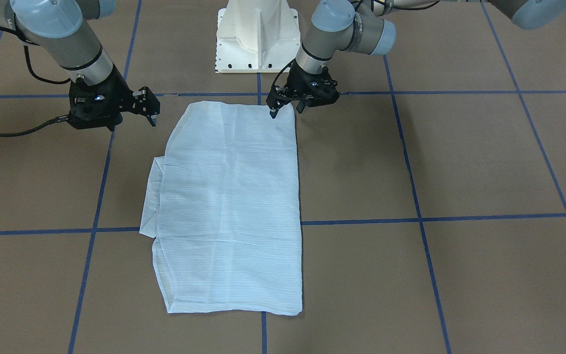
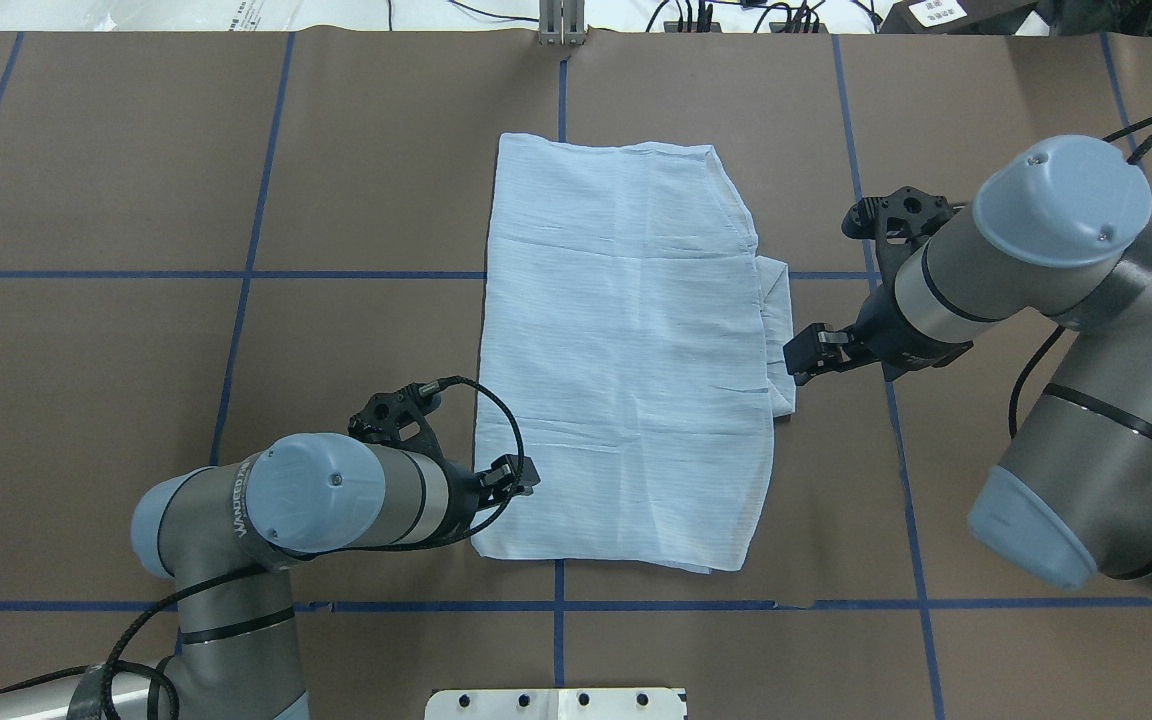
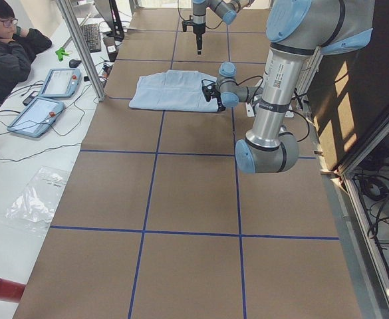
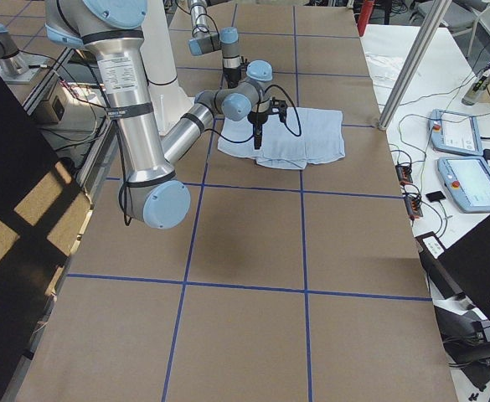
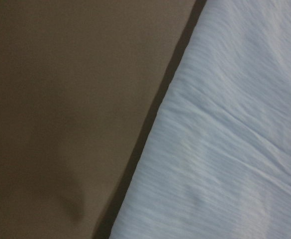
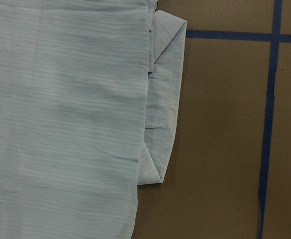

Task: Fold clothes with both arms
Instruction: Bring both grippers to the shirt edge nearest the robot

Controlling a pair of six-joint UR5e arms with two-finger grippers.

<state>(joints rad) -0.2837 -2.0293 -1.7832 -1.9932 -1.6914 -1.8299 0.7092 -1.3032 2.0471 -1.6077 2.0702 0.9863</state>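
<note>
Folded shirt [image 1: 229, 196] flat; left gripper [image 1: 288, 111] spread, empty, at corner; right gripper [image 1: 133, 125] spread, empty, alongside

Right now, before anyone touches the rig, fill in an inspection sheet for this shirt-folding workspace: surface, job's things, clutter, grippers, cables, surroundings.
Surface: brown table with a blue tape grid.
Job's things: light blue shirt folded to a rectangle, lying flat; a sleeve fold sticks out on the robot's right side.
Clutter: nothing seen.
Grippers: left gripper open, empty, over the shirt's near corner; right gripper beside the sleeve fold, holding no cloth, open.
Cables: black cable loops behind the left gripper; a second cable trails from the right gripper.
Surroundings: white pedestal; a seated person and two pendants at the side bench.
</note>
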